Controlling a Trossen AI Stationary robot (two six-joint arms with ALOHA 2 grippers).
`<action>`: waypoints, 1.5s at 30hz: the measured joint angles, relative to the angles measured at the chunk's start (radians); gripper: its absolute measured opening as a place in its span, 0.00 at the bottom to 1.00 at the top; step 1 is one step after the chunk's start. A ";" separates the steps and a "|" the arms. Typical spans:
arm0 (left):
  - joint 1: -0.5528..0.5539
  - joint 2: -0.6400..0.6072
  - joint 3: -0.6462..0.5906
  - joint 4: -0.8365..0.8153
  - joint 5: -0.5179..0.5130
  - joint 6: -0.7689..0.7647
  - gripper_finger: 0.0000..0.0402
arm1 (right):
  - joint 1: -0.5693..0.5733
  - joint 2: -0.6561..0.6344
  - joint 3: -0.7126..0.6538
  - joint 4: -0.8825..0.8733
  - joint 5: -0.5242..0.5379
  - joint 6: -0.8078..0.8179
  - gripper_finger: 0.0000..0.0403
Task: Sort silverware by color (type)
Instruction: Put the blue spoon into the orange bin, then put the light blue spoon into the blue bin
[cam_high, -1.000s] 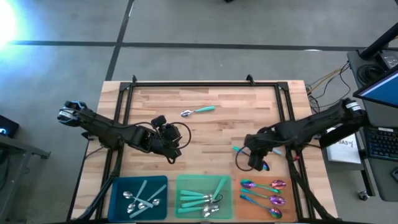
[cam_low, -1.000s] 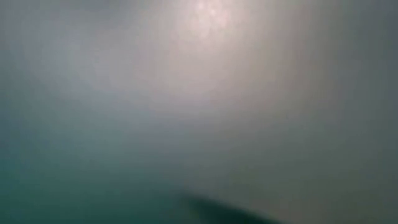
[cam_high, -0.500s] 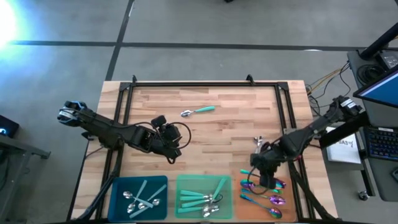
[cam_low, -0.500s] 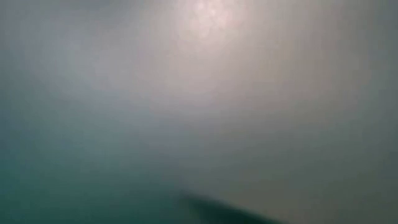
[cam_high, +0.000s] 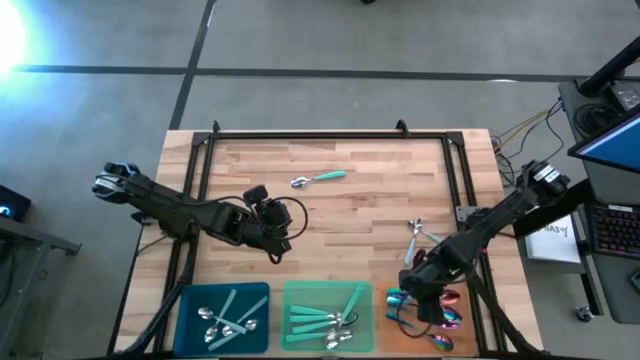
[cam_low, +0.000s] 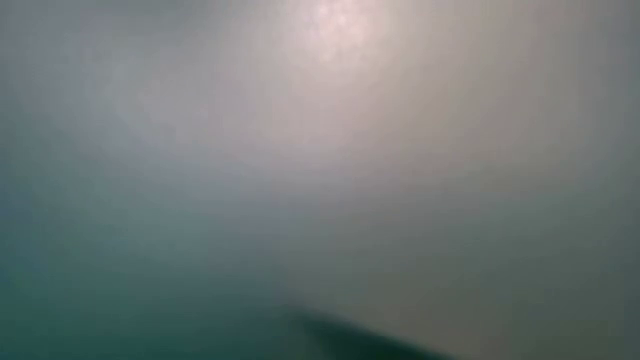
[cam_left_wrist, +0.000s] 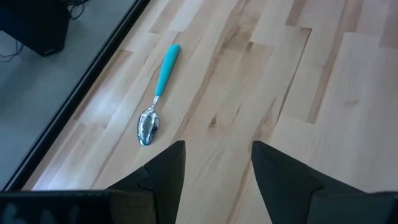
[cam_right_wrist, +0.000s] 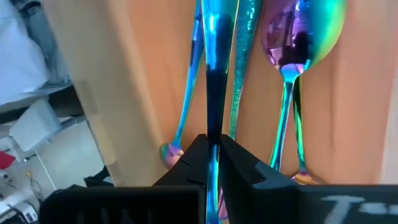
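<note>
My right gripper (cam_high: 425, 300) hovers over the orange tray (cam_high: 458, 322) at the table's near right and is shut on an iridescent spoon (cam_right_wrist: 214, 74). Other iridescent spoons (cam_right_wrist: 292, 56) lie flat in that tray. My left gripper (cam_high: 280, 247) is open and holds nothing, left of the table's middle. One teal-handled spoon (cam_high: 318, 179) lies flat on the bare wood toward the far edge, and in the left wrist view the teal-handled spoon (cam_left_wrist: 158, 90) is ahead of the left gripper (cam_left_wrist: 217, 155). Pale-blue-handled spoons (cam_high: 225, 315) fill the blue tray, and teal-handled spoons (cam_high: 325, 315) the green one. My right gripper (cam_right_wrist: 213, 146) pinches the iridescent spoon's thin handle (cam_right_wrist: 215, 121) between its two fingers. The handle runs straight ahead from the fingers, seen edge-on, above the spoons in the orange tray. Whether its far end rests on the tray, I cannot tell.
Three trays stand in a row along the near edge: blue (cam_high: 190, 300), green (cam_high: 295, 295), orange. A black frame (cam_high: 330, 133) borders the table's far edge and sides. Bare wood lies across the middle. The low view shows only haze.
My right gripper has carried the iridescent spoon from the bare wood right of the middle toward the near edge, ending over the orange tray. My left arm has kept still.
</note>
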 joint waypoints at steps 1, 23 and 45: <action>0.000 0.000 0.000 0.000 0.000 0.000 0.42 | 0.000 0.008 0.000 0.002 -0.006 0.008 0.03; 0.001 0.000 -0.001 -0.001 0.000 0.000 0.42 | -0.002 0.041 0.000 0.029 -0.035 0.033 0.26; 0.001 0.002 -0.002 -0.003 0.000 0.000 0.42 | -0.226 0.039 0.179 -0.289 0.268 -0.199 0.20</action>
